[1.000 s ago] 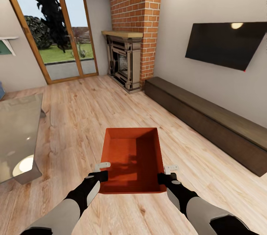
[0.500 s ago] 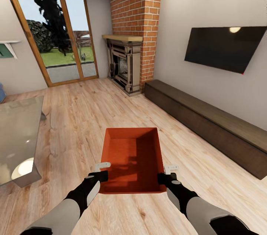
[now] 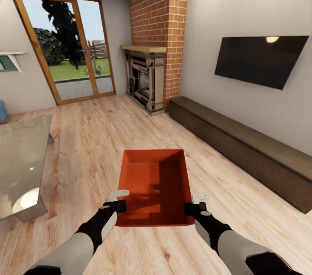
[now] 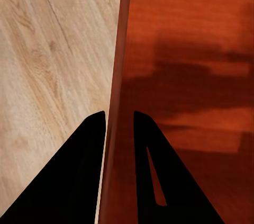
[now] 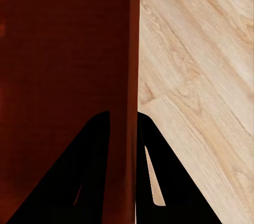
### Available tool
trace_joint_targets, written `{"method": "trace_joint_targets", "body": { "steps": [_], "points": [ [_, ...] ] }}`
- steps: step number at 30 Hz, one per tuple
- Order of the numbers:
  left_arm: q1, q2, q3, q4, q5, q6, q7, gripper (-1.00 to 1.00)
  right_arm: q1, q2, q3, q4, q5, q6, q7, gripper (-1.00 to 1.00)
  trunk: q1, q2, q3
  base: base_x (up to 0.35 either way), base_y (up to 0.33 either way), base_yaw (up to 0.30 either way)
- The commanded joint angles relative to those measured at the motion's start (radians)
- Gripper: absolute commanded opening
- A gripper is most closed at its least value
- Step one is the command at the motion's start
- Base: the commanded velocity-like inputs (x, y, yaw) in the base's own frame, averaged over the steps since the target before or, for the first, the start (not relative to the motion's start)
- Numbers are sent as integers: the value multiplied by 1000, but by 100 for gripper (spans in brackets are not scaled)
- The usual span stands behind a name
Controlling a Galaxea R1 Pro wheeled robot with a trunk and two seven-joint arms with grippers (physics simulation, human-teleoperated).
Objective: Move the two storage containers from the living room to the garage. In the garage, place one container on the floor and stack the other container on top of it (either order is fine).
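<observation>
— Anything different from a second ago?

— Nothing different in the grip. Seeing the storage container (image 3: 154, 179) at the same spot, dead ahead at 12 o'clock, low, between both arms. Seeing only the backdrop lower in the head view than before: brick fireplace (image 3: 145, 77) at 12 o'clock, television (image 3: 260, 60) at 2, glass doors (image 3: 69, 54) at 11, with more ceiling above. Judging that as the camera or the whole robot moving, not the room.

— And the claws?

— Left gripper (image 3: 118, 200) pinching the near left wall, one finger inside and one outside, plain from the left wrist view (image 4: 119, 123) with the red wall (image 4: 119, 49) running between the black fingers. Right gripper (image 3: 196, 202) pinching the opposite wall the same way, shown close in the right wrist view (image 5: 124, 118).

— Still in the living room, then?

— Yes, going by the wood floor (image 3: 95, 136), the dark low bench (image 3: 242, 145) at 3 o'clock and the glass table (image 3: 21, 158) at 9. Carrying apparently under way, garage not reached, nothing placed or stacked yet.

— Worth watching?

— Keeping both pinches level through any turn; mind the table edge at 9 o'clock.
</observation>
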Motion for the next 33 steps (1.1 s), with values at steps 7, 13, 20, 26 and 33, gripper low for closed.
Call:
{"method": "trace_joint_targets", "body": {
  "steps": [7, 13, 20, 26, 33],
  "points": [
    [-1, 4, 14, -6, -17, -2, 18, -100, 0, -1, 1, 4, -16, -4, -6, -100, 0, -1, 10, 0, 0, 0],
    [-1, 4, 14, -6, -17, -2, 18, -100, 0, -1, 1, 4, -16, -3, -6, -100, 0, -1, 19, 0, 0, 0],
    [-1, 4, 14, -6, -17, -2, 18, -100, 0, -1, 1, 4, -16, -2, -6, -100, 0, -1, 31, 0, 0, 0],
    [-1, 3, 14, -6, -17, -2, 18, -100, 0, -1, 1, 4, -16, -2, -6, -100, 0, -1, 40, 0, 0, 0],
    [-1, 3, 12, -5, -17, -2, 18, -100, 0, -1, 1, 5, -16, -2, -6, -100, 0, -1, 51, 0, 0, 0]
  ]
}}
